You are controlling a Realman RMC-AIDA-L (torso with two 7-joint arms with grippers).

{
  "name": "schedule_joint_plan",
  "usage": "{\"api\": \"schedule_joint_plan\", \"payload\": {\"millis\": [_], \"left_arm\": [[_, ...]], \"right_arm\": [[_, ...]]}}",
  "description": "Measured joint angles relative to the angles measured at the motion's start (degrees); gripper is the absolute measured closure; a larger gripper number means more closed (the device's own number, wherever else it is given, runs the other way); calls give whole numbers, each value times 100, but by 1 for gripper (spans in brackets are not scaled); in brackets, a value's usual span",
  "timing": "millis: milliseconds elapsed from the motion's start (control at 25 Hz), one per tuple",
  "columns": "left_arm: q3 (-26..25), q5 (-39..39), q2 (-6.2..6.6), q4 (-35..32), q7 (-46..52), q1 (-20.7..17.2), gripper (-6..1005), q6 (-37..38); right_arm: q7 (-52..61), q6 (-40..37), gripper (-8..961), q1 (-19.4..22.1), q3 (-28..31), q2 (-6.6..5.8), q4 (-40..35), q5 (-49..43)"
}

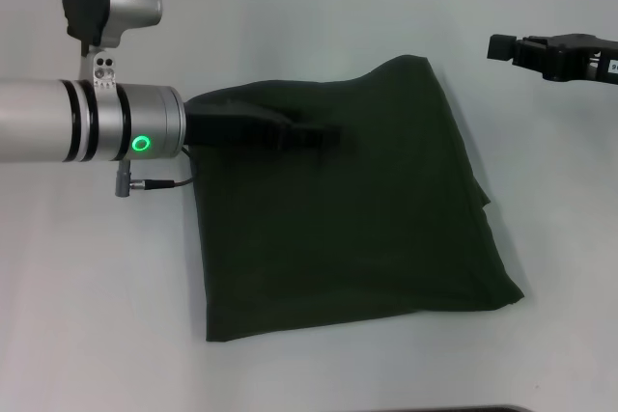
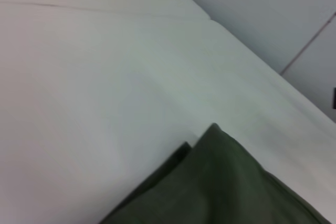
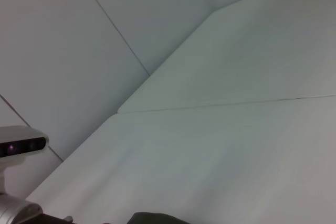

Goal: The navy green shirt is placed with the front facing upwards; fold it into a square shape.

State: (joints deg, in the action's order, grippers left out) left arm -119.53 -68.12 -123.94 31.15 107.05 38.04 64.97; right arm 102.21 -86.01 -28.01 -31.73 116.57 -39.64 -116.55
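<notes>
left tool [image 1: 323, 134]: extended inward, low | right tool [image 1: 507, 48]: raised, aside

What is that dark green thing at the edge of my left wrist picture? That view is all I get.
Observer: A corner of the navy green shirt, folded into a rough rectangle on the white table.
Operator: Where is the arm that carries my camera?
Observer: It reaches in from the left, and the left gripper is over the shirt's far edge.
Operator: And the other arm?
Observer: The right gripper is off the shirt, over bare table past its far right corner.
</notes>
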Motion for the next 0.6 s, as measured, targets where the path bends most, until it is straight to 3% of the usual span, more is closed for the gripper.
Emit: {"api": "schedule_joint_plan", "payload": {"millis": [240,360,600], "left_arm": [[-58,0,4,209,49,-47,187,-148],[-337,0,9,382,60,-133,188,-35],[-1217,-182,35,931,-144,-549,187,1412]], "right_arm": [[0,-6,946,5,0,-19,0,0],[0,-4,945,-5,0,-25,3,0],[-20,-55,945,8,-75,-15,10,-10]]}}
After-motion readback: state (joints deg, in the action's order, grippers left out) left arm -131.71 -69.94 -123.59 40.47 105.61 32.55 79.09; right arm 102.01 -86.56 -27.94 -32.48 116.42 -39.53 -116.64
